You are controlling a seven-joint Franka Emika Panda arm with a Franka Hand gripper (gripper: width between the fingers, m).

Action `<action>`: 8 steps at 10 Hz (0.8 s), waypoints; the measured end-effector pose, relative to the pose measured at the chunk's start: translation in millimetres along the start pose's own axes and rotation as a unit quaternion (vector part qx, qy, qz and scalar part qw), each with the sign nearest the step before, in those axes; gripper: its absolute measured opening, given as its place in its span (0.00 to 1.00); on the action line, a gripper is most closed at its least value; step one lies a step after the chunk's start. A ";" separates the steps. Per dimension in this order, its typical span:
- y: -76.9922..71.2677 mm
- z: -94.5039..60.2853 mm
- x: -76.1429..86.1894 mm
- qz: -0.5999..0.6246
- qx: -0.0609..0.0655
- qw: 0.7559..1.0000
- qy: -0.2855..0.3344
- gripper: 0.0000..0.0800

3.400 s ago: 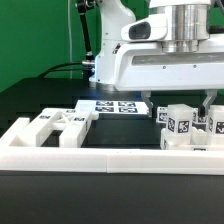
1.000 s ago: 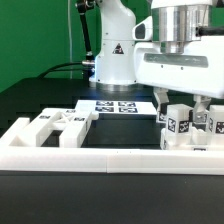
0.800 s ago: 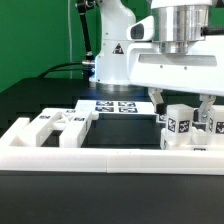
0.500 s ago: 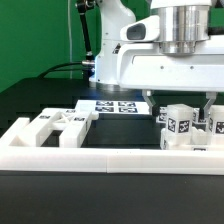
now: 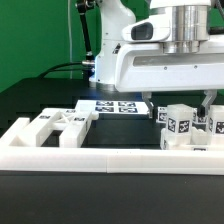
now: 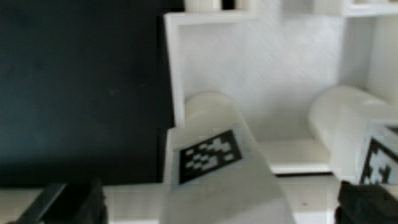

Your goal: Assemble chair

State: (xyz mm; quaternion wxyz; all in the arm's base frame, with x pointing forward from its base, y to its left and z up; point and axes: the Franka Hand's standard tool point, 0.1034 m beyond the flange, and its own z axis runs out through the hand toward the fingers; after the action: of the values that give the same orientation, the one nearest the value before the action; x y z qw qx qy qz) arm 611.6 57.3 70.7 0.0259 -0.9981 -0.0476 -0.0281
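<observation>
Exterior view and wrist view: open gripper above the chair legs.
Exterior view: the gripper (image 5: 180,100) hangs over upright legs (image 5: 180,126) at the view's right, behind the wall (image 5: 100,160). Notched blocks (image 5: 55,124) lie at the left, and the marker board (image 5: 116,106) sits farther back between the two groups. Wrist view: the fingers (image 6: 75,202) stand wide apart, gripping nothing. A tagged leg (image 6: 217,150) rises between them, a second leg (image 6: 356,125) is beside it, and a white slab (image 6: 249,60) lies beyond.
</observation>
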 end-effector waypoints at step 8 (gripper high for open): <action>0.9 0.4 -0.3 -0.057 -0.012 0.998 -0.003 0.36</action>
State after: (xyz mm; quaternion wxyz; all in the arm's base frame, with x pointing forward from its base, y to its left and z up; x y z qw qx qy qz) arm 611.4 56.4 70.3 0.0126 -0.9941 -0.1043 -0.0272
